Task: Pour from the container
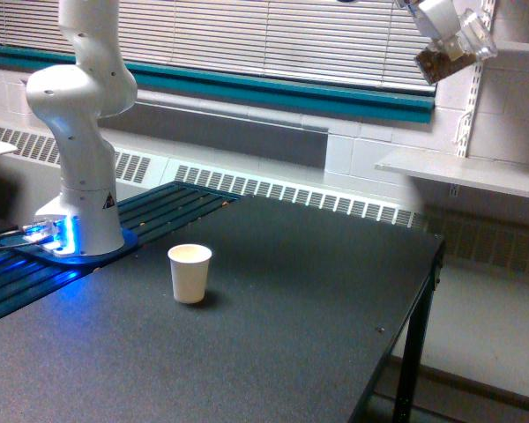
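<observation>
High at the exterior view's upper right, my gripper (pixel 447 31) is shut on the container (pixel 454 53), a clear cup tilted to the left with brown bits gathered at its lower end. It hangs far above the table and well to the right of the white paper cup (pixel 189 272), which stands upright on the black table (pixel 317 308) near the arm's base. Most of the gripper is cut off by the top edge of the frame.
The white arm base (pixel 79 176) stands at the table's left on a blue-lit plate. A white wall shelf (pixel 476 172) juts out at the right, below the container. The table's right edge (pixel 423 291) drops to the floor. Window blinds run along the back.
</observation>
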`<state>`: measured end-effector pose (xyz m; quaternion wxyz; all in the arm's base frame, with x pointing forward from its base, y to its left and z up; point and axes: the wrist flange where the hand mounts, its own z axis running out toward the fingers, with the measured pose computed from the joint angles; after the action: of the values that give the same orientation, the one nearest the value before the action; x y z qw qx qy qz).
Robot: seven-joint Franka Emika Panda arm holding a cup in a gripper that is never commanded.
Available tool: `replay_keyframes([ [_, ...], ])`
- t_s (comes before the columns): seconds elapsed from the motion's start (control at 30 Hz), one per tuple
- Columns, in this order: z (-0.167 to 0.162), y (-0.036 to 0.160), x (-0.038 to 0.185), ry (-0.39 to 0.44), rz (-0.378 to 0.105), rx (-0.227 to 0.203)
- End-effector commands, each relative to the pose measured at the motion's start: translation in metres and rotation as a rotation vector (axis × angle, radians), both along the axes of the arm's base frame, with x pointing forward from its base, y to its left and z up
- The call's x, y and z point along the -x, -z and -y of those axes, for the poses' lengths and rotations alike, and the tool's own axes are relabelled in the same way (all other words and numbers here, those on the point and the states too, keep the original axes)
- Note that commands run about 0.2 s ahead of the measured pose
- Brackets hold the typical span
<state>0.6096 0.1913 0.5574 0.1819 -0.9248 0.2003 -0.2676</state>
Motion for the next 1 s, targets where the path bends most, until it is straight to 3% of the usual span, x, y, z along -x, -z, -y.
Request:
replay_keyframes([
  [0.03, -0.02, 0.0, 0.007, -0.04, -0.003, -0.001],
  [0.23, -0.019, 0.0, 0.009, -0.056, 0.009, -0.008],
  [0.5, -0.005, 0.003, 0.019, -0.08, 0.011, 0.027],
  [1.0, 0.045, 0.018, 0.07, -0.132, -0.027, 0.146],
])
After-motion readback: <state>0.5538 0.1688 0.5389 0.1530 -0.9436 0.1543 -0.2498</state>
